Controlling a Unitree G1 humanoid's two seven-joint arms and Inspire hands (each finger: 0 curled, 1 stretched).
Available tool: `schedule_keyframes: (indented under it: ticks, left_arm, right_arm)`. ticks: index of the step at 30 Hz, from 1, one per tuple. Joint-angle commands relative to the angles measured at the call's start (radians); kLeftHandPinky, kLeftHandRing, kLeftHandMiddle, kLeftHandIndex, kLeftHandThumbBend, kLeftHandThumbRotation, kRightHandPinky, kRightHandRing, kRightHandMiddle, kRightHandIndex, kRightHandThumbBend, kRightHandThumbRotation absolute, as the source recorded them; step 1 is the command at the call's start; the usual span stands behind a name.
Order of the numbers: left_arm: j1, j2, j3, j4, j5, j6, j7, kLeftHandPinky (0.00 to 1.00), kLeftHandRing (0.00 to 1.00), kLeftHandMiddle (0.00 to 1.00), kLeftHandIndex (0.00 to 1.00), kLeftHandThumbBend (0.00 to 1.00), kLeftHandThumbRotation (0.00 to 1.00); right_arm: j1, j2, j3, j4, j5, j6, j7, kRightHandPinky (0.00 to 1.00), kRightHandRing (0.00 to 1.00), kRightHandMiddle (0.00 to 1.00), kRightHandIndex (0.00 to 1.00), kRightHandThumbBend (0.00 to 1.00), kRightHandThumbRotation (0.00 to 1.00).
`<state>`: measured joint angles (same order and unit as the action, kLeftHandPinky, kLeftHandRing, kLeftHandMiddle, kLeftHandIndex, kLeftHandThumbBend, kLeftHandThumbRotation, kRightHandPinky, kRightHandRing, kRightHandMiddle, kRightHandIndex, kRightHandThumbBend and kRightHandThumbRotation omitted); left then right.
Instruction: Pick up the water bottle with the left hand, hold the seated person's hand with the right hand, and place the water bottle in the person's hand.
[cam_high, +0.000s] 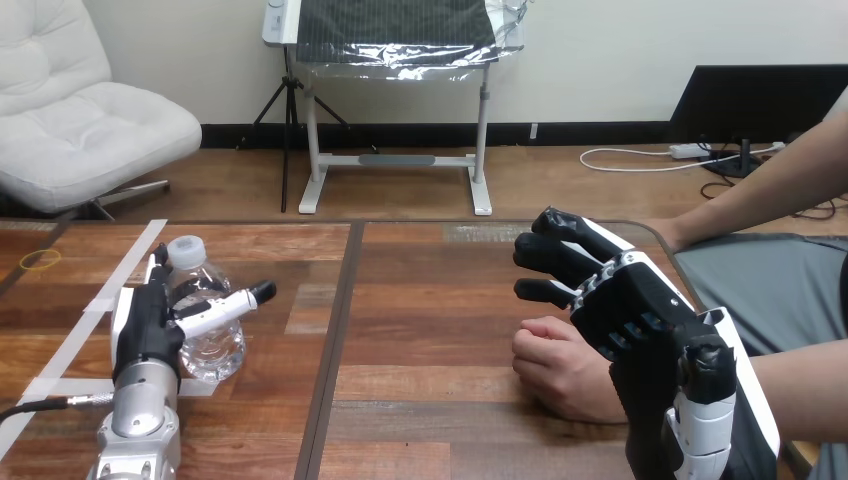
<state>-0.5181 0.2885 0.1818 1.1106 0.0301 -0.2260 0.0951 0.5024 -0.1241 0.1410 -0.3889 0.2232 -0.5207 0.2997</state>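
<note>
- The left hand (145, 325) is spread open. Its thumb lies across the front of the water bottle (215, 345), and its fingers (156, 272) point up at the bottle's far side.
- The bottle stands on the desk (430, 300).
- The right hand (640, 310) is open too, over the person's hand (555, 365), a fist on the desk.

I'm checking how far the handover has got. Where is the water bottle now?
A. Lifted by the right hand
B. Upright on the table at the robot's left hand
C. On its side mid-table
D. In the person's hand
B: the water bottle stands upright on the table at the left hand, apart from the person's hand.
</note>
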Motion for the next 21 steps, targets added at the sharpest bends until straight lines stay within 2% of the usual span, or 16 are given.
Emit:
schedule_keyframes:
  ticks: [1,12,17,21]
  left_arm:
    - [-0.097,-0.009,-0.021,0.004,0.013,0.005,0.005,0.93,1.00,1.00,1.00,1.00,0.12]
    - [-0.106,-0.018,-0.022,0.001,0.004,0.028,0.017,0.91,0.98,1.00,1.00,1.00,0.09]
    - [-0.110,-0.022,-0.021,0.004,0.005,0.037,0.029,0.86,0.95,0.98,0.98,0.99,0.09]
    - [-0.118,-0.028,-0.022,0.000,0.008,0.067,0.057,0.82,0.92,0.95,0.95,0.96,0.09]
  right_arm:
    - [-0.032,0.001,-0.010,-0.040,0.007,-0.008,-0.004,0.76,0.82,0.80,0.81,0.80,1.00]
    - [-0.027,0.001,-0.009,-0.050,0.007,0.002,-0.008,0.76,0.82,0.79,0.81,0.81,1.00]
    - [-0.029,0.001,-0.009,-0.047,0.008,-0.002,-0.007,0.77,0.82,0.79,0.81,0.80,1.00]
    - [-0.025,0.002,-0.010,-0.053,0.002,0.003,-0.012,0.77,0.82,0.79,0.81,0.80,1.00]
